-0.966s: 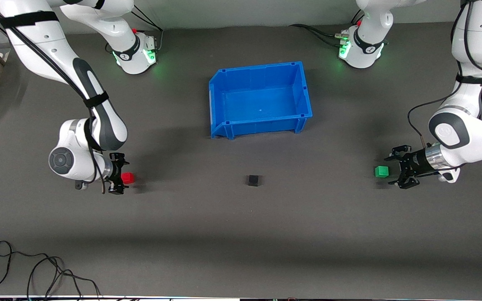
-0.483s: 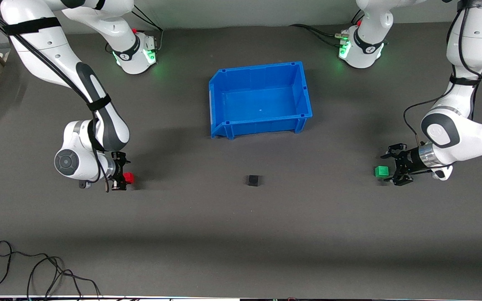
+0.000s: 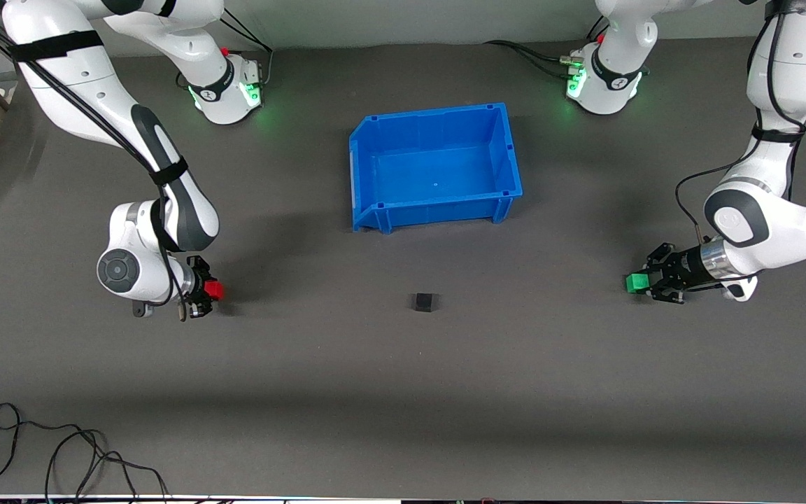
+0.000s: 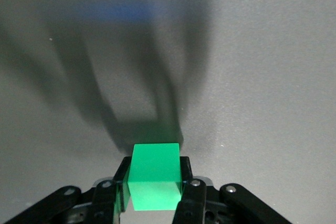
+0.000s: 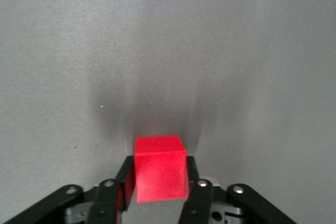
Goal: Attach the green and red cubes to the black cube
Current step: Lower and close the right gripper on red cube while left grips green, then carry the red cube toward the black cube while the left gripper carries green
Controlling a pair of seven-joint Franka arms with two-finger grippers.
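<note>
Green cube [image 3: 636, 282] sits clamped between the fingers of the left claw [image 3: 644, 283] at the left arm's end of the table [image 3: 403, 392]; the left wrist view shows the pads pressed on both its sides. Likewise the right claw [image 3: 208, 292] grips the red cube [image 3: 213, 290] at the right arm's end. Between them the black cube [image 3: 423, 302] stands alone, well apart from both. Both pickups look done; carrying the cubes in and joining them remains.
</note>
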